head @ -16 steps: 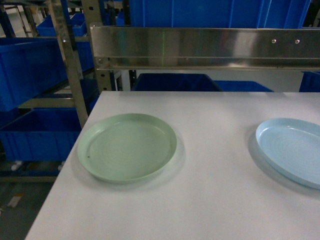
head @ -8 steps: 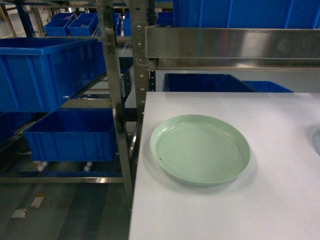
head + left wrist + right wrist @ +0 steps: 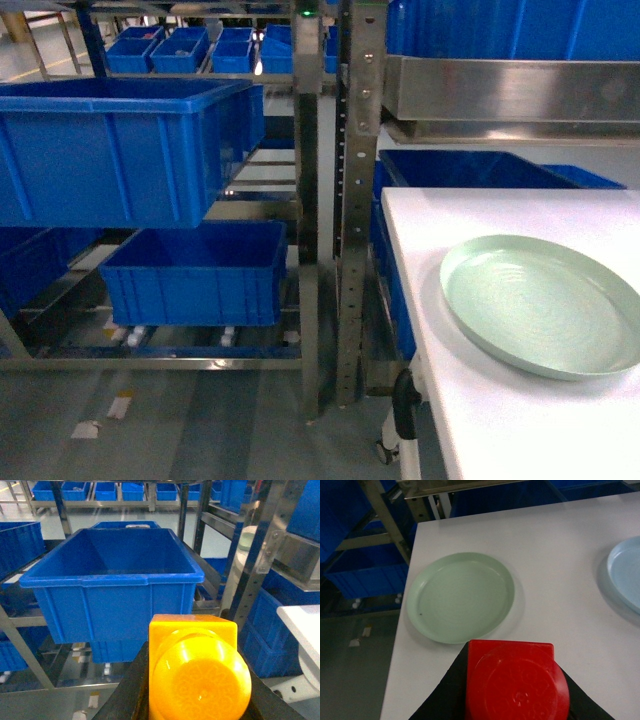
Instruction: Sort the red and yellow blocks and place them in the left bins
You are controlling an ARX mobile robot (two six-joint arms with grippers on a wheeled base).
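We are mid-carry. Our left hand (image 3: 195,700) grips the yellow block (image 3: 195,672) just short of the blue bin (image 3: 112,575); our right hand (image 3: 512,695) grips the red block (image 3: 512,680) above the desk (image 3: 560,550). Next, each block needs lifting over a bin's rim.

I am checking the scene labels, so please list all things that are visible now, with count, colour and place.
yellow block: one, orange-yellow, in the left gripper.
red block: one, red, in the right gripper.
blue crates: several, blue, on the metal rack left of the table.
green plate: one, pale green, on the white table.
blue plate: one, pale blue, at the table's right.
left gripper: black, shut on the yellow block.
right gripper: black, shut on the red block.
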